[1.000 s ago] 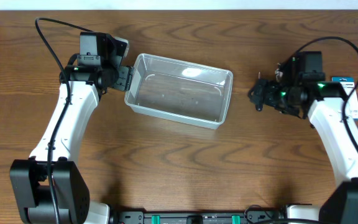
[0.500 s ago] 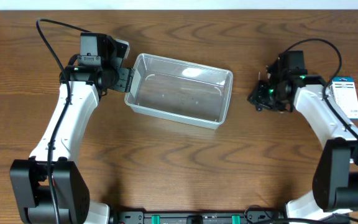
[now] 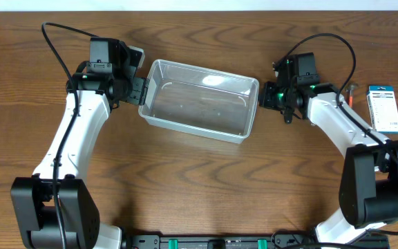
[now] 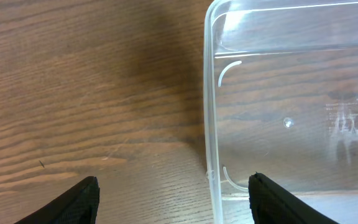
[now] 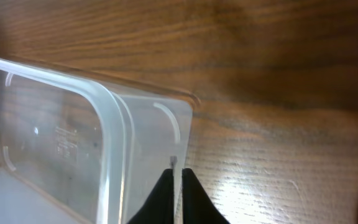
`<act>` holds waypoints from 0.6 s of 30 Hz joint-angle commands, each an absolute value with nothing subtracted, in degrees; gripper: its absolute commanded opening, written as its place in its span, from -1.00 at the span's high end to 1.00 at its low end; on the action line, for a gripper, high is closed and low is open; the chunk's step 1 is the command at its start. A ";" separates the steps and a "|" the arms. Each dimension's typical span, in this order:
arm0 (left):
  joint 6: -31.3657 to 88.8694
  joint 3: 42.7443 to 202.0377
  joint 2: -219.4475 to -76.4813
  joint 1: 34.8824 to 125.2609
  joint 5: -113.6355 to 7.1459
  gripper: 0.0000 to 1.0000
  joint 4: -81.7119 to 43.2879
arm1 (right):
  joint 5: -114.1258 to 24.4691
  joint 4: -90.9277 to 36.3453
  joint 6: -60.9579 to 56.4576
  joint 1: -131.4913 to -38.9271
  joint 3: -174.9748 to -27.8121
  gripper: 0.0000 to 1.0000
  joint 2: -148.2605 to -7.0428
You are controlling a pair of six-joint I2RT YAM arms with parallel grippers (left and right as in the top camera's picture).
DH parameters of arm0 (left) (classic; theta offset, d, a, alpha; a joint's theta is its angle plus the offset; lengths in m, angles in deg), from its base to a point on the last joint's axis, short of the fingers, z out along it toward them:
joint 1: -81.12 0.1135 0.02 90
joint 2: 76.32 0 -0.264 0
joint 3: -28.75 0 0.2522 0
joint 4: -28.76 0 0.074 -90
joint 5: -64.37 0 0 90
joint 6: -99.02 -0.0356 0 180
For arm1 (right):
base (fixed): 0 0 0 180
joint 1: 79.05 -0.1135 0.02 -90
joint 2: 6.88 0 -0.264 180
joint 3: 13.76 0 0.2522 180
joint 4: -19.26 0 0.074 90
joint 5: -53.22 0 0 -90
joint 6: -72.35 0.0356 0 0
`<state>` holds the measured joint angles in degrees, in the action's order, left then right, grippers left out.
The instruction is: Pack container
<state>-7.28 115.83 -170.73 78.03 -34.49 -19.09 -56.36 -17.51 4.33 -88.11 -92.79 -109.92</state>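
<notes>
Swung leftward since earlier, the right tool (image 3: 271, 97) sits just beside the clear container's (image 3: 199, 104) right end, pressed together (left tool (image 3: 142, 90) spread, straddling its left rim). The container rests upright near the middle of the bench (image 3: 199, 187).

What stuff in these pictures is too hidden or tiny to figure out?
Right wrist view: thin grey sliver poking from the shut right gripper; too small to name or tell if held.
Overhead view: small red thing beside the flat white-and-blue box; too tiny to identify. The box's print is unreadable too.
Left wrist view: black fingers of the left gripper, cut off by the bottom edge.
</notes>
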 commanded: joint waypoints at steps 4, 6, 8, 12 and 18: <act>-6.71 115.05 -171.47 78.27 -34.88 -0.38 -19.27 | -56.82 -14.23 4.66 -88.94 -93.38 0.97 -111.08; -6.71 115.05 -171.47 78.27 -34.91 -0.38 -19.27 | -58.15 -12.42 4.63 -88.98 -93.38 0.96 -111.08; -6.71 115.05 -171.47 78.27 -34.88 -0.38 -19.27 | -60.18 -10.19 4.61 -89.07 -93.38 0.95 -111.08; -6.71 115.05 -171.47 78.27 -34.88 -0.38 -19.27 | -61.91 -6.06 4.63 -89.88 -93.38 0.93 -111.08; -6.71 115.05 -171.47 78.27 -34.91 -0.38 -19.27 | -61.89 -3.85 4.63 -90.77 -93.38 0.92 -111.08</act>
<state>-7.28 115.81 -170.73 78.03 -34.47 -19.11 -60.42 -4.09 4.50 -89.96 -92.79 -110.56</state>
